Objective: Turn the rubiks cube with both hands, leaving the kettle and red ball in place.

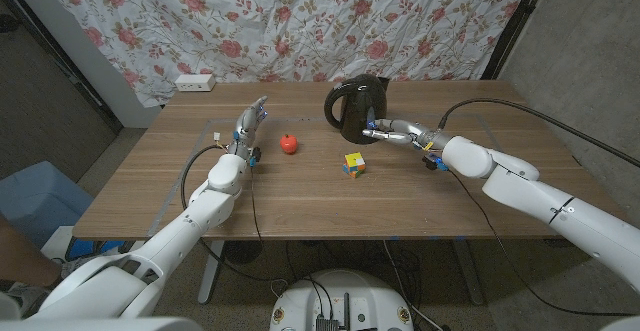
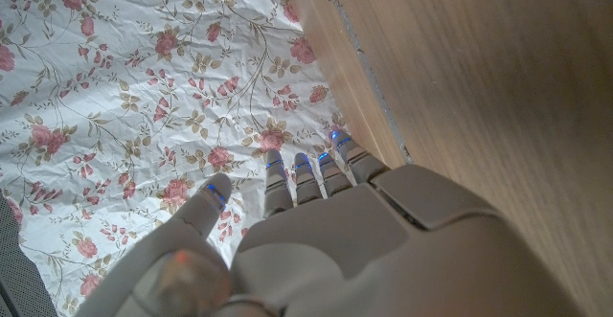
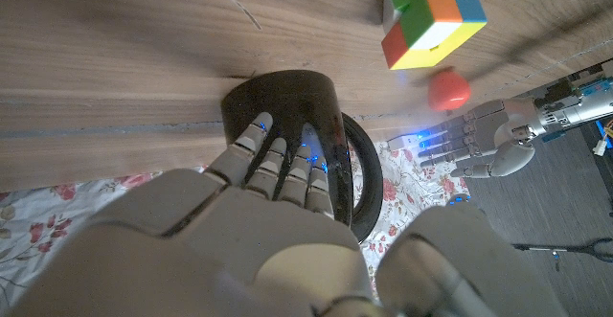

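Tabletop (image 1: 300, 206) with black kettle (image 1: 355, 108)

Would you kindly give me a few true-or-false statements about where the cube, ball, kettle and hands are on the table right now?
1. The rubiks cube sits on the table, held by neither hand. True.
2. The red ball lies to the robot's right of the cube. False: it lies to the cube's left.
3. The left hand grips the ball. False: it holds nothing, fingers apart.
4. The right hand is beside the black kettle. True.
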You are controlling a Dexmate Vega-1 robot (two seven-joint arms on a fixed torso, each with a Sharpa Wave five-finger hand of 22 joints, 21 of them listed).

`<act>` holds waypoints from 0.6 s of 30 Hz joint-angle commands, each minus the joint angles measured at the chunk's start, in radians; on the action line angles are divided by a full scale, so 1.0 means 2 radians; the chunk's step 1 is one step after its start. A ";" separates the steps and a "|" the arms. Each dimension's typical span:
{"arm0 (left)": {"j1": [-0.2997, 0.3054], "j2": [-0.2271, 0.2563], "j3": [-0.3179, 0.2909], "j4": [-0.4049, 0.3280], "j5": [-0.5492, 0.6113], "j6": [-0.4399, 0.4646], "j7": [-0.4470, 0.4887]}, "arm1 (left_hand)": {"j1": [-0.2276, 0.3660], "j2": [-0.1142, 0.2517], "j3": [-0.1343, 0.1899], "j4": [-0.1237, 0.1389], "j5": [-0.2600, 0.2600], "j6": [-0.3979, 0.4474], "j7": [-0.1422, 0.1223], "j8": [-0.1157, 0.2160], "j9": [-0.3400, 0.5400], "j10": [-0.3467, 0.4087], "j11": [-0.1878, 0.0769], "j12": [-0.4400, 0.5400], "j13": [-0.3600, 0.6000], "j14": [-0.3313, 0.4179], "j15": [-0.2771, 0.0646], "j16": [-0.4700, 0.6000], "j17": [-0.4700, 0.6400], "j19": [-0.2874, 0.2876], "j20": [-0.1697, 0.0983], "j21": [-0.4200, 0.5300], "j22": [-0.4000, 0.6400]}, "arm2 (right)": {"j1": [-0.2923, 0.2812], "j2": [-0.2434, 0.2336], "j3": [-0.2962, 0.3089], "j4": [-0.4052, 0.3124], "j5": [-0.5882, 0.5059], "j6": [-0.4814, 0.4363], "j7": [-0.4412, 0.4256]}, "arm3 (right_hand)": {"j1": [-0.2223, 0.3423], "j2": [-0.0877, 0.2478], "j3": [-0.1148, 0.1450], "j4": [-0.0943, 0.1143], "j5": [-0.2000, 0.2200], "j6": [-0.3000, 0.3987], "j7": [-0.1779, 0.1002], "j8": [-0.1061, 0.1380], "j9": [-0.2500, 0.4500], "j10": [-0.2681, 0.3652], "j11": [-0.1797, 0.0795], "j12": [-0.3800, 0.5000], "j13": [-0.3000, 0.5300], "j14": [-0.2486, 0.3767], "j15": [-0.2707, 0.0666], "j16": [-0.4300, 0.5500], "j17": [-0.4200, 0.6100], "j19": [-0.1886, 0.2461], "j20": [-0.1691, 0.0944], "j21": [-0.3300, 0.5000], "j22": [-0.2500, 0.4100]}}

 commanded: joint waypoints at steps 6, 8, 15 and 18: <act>0.007 -0.001 0.002 -0.016 0.002 0.008 0.009 | -0.001 0.034 0.003 0.002 0.000 0.001 0.001 0.001 0.001 0.002 -0.003 0.001 0.001 0.004 -0.008 0.001 0.000 0.006 0.001 0.003 0.001 | 0.009 0.004 0.010 0.051 0.030 0.048 -0.040 | -0.008 0.004 -0.001 0.007 0.000 0.006 0.003 0.001 0.001 0.009 0.002 0.004 0.000 0.011 -0.005 0.003 -0.002 0.009 -0.006 0.004 0.001; 0.008 0.000 0.001 -0.017 0.002 0.009 0.009 | -0.001 0.034 0.003 0.002 0.000 0.000 0.001 0.001 0.001 0.002 -0.002 0.001 0.001 0.003 -0.008 0.001 0.000 0.006 0.002 0.003 0.001 | 0.009 0.005 0.012 0.054 0.032 0.049 -0.044 | -0.009 0.005 -0.001 0.008 0.000 0.006 0.003 0.000 0.001 0.009 0.001 0.004 0.000 0.012 -0.005 0.003 -0.003 0.009 -0.006 0.004 0.001; 0.010 0.001 -0.001 -0.016 -0.001 0.008 0.009 | -0.001 0.034 0.003 0.002 0.000 0.000 0.001 0.001 0.001 0.003 0.000 0.001 0.001 0.003 -0.008 0.001 0.000 0.006 0.002 0.003 0.001 | 0.011 0.008 0.015 0.061 0.037 0.046 -0.053 | -0.013 0.010 -0.001 0.010 0.000 0.004 0.006 -0.002 0.001 0.010 0.002 0.003 0.000 0.016 -0.005 0.003 -0.004 0.012 -0.005 0.004 0.001; 0.010 0.000 -0.001 -0.013 -0.003 0.006 0.007 | -0.001 0.034 0.003 0.002 0.001 0.000 0.001 0.001 0.001 0.002 0.000 0.001 0.001 0.004 -0.008 0.001 0.000 0.006 0.002 0.003 0.001 | 0.009 0.008 0.017 0.061 0.039 0.044 -0.059 | -0.014 0.011 -0.001 0.011 0.000 0.004 0.007 -0.003 0.001 0.011 0.002 0.002 0.000 0.017 -0.005 0.003 -0.005 0.013 -0.005 0.004 0.001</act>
